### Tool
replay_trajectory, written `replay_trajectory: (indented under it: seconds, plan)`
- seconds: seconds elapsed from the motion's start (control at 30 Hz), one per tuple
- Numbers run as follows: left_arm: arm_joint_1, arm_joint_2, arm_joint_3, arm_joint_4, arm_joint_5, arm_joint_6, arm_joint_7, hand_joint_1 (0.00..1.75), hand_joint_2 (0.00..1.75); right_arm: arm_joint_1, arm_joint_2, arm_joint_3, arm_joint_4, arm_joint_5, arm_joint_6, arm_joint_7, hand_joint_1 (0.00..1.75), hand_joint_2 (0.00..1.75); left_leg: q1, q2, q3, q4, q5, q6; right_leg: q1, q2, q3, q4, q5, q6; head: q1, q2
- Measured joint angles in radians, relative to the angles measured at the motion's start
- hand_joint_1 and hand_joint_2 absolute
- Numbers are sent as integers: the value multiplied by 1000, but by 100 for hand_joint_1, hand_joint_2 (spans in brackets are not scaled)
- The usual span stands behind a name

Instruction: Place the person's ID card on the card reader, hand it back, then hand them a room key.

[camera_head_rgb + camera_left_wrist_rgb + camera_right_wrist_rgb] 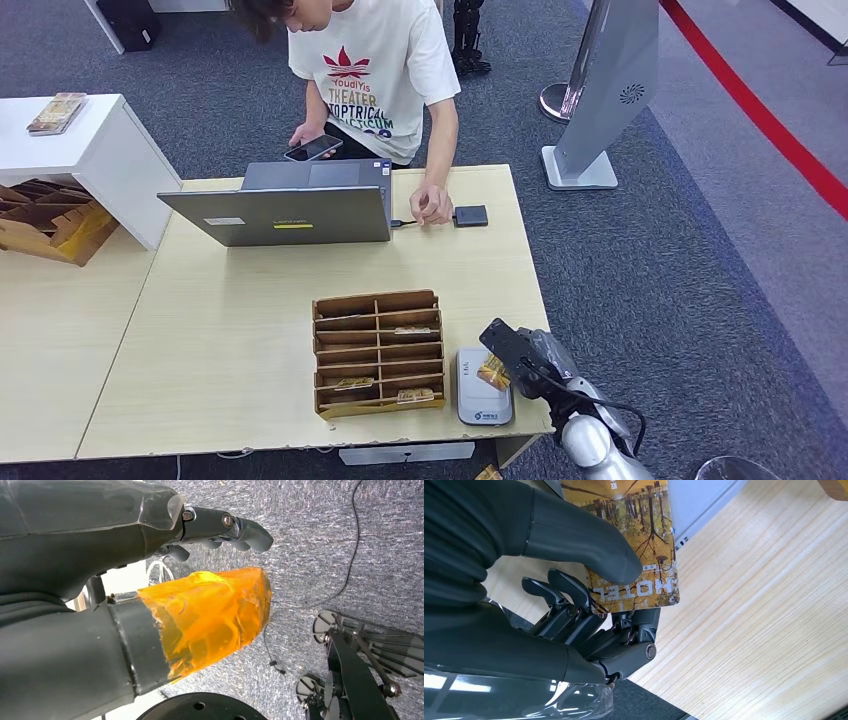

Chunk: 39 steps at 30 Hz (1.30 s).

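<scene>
The robot's right hand [515, 362] sits at the lower right of the head view, over the near edge of the light wooden desk [250, 330], pinching a card [493, 373] between its thick thumb and darker fingers. In the right wrist view the card [634, 545] shows a yellow tree scene and the word HOTEL, with the thumb [589, 540] pressed across its face and the fingers [569, 597] curled behind it. The card hangs just above the right side of the grey card reader [483, 390], which lies flat on the desk near the front edge, just beside a brown cardboard organizer [378, 350] whose lower slots hold a few more cards. At the far side of the desk stands an open grey laptop [290, 205], and a person in a white printed T-shirt [380, 70] sits behind it, one hand [430, 203] resting on the desk by a small dark device [470, 215] cabled to the laptop, the other holding a phone [313, 148]. The left hand [150, 560] appears in the left wrist view above grey carpet, its thumb capped in an orange covering [210, 615] and its dark fingers [235, 530] extended, spread apart from the thumb, holding nothing.
</scene>
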<state>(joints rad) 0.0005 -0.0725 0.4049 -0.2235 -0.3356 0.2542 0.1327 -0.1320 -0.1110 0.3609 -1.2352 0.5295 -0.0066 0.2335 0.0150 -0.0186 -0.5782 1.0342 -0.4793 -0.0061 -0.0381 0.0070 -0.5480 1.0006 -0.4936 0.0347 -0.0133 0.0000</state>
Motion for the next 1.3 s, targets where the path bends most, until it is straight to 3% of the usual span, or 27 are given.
replay_trajectory:
  seconds: [0.87,1.17,1.3]
  plan:
    - [0,-1,22,0,-5,-3,0,0,0,2,0,10,-13,50,-27,1,175,175,0,0,0,0,0,0,0,0,0,0,0,0,0,0]
    - [0,-10,49,0,-4,1,1,0,0,37,3,31,-165,154,-150,-44,175,175,0,0,-2,0,0,0,0,0,-1,0,0,0,0,0]
    - [1,-17,62,0,-16,8,0,0,0,67,27,30,-283,182,-303,-142,175,175,0,-1,-3,0,0,0,0,0,-2,0,0,0,0,0]
